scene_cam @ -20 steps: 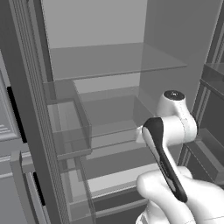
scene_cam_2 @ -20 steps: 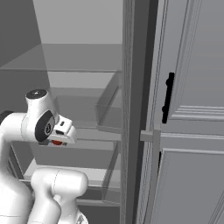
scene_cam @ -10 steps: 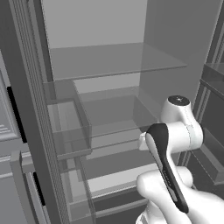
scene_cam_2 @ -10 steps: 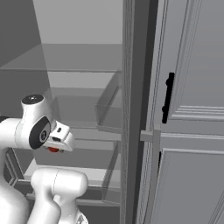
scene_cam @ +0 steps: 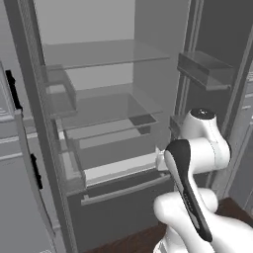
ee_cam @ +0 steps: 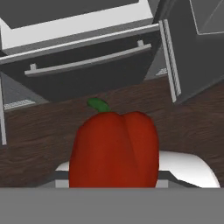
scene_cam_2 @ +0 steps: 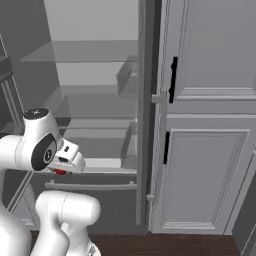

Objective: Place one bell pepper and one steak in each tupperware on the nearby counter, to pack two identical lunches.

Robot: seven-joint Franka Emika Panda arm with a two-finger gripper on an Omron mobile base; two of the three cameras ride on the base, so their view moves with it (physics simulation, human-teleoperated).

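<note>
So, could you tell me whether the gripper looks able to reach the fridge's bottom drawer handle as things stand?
Probably not usefully: the gripper is shut on a red bell pepper, so although the drawer handle lies unobstructed ahead, the jaws aren't free to grasp it.

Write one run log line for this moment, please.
stage: carrying | gripper: shut on red bell pepper | location: in front of open fridge, above wooden floor | placed: not yet

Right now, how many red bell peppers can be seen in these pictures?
1. The red bell pepper with a green stem is held in the pincer, in front of the open grey fridge, above the dark wooden floor. Others may be hidden.
</note>
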